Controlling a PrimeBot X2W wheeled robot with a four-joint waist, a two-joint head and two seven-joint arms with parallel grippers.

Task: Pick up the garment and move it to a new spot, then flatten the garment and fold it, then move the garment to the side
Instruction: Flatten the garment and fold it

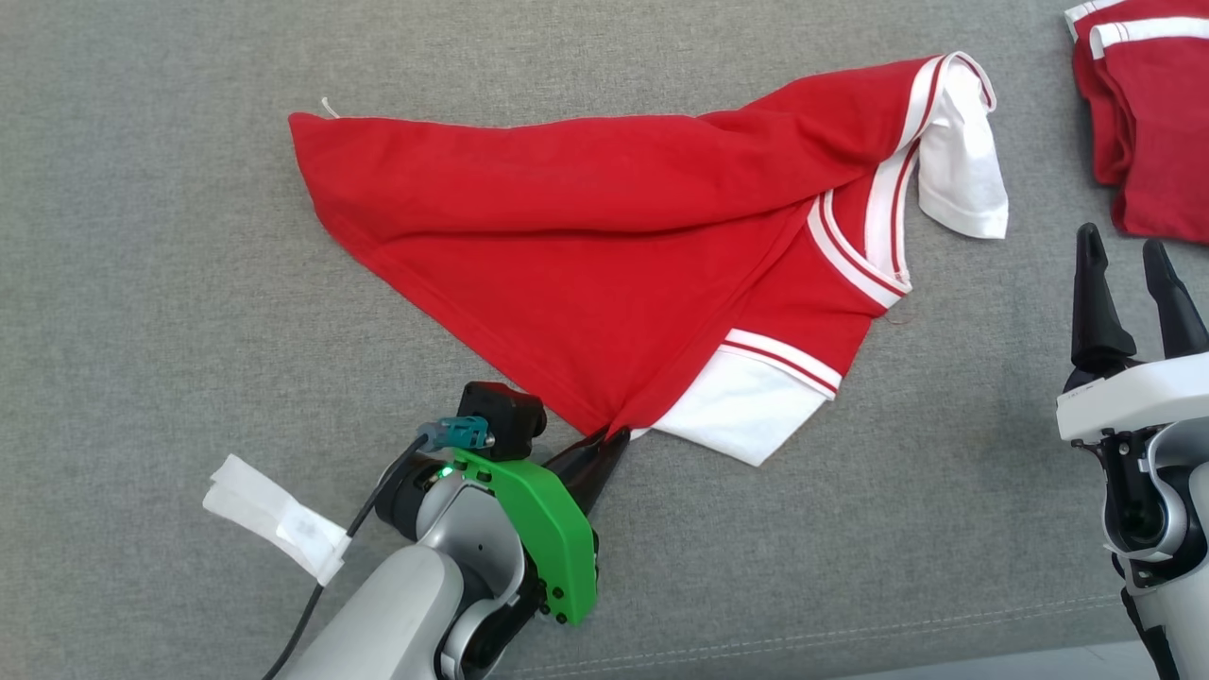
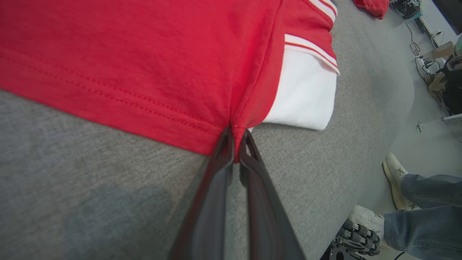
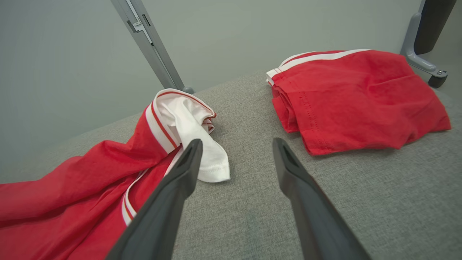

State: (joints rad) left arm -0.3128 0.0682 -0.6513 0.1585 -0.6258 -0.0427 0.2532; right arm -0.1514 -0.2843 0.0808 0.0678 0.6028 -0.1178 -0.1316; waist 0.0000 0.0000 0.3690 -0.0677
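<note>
A red garment (image 1: 586, 246) with white striped sleeves lies crumpled across the grey fabric surface (image 1: 142, 283). My left gripper (image 1: 604, 444) is shut on the garment's near hem corner; in the left wrist view the dark fingers (image 2: 225, 155) pinch a fold of the red garment (image 2: 144, 54) beside a white sleeve (image 2: 306, 97). My right gripper (image 1: 1129, 250) stands open at the right, empty, a little right of the garment's far white sleeve (image 1: 959, 170). In the right wrist view that gripper (image 3: 236, 148) opens onto bare grey cloth, with the garment (image 3: 90, 169) to its left.
A second folded red garment (image 1: 1148, 113) lies at the far right corner, also in the right wrist view (image 3: 357, 97). A white tag (image 1: 279, 519) hangs from my left arm's cable. A person's shoes and legs (image 2: 408, 202) stand on the floor beyond the surface's edge.
</note>
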